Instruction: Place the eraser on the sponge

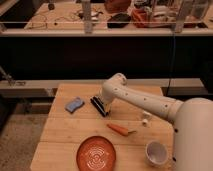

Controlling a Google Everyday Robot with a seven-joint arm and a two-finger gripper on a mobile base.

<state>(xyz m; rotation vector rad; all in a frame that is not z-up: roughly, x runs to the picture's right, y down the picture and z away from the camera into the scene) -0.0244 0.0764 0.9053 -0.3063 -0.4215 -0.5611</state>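
Lying on the pale plank table [60, 142], the striped black oblong eraser [96, 106] sits just right of the soft, wavy-edged blue-grey sponge [74, 104], apart. The gripper [103, 103] covers the eraser's far-from-sponge end; its grip cannot be told. Bare wood surrounds the sponge.

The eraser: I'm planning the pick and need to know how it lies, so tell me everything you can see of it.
The eraser is a black oblong block with lighter lengthwise stripes; its material is hard to tell. It lies flat on the wooden table, angled from upper left to lower right, to the right of the blue-grey sponge and apart from it. The gripper is down over its upper right part and hides some of it; whether they touch cannot be told.
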